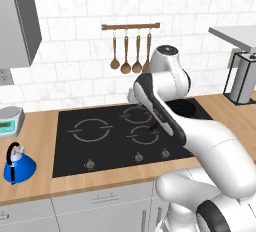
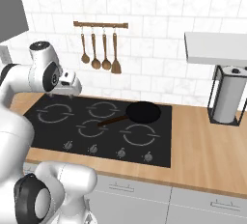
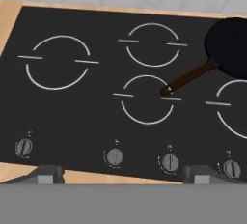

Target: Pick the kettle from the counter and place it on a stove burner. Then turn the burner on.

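On cooktop (image 3: 72, 117): frying pan (image 3: 230, 42), handle over small ring | jaws (image 3: 123, 175) wide apart, empty

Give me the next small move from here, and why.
Probably swing the gripper left and down toward the kettle. The kettle sits untouched on the counter left of the cooktop, while the hand hovers above the cooktop, holding nothing.

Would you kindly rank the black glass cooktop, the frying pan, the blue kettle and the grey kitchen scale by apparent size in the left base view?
1. Cooktop, by far the largest.
2. Kettle and kitchen scale: they look alike, and the scale is cut by the frame edge.
Frying pan: partly hidden behind the arm, so unranked.
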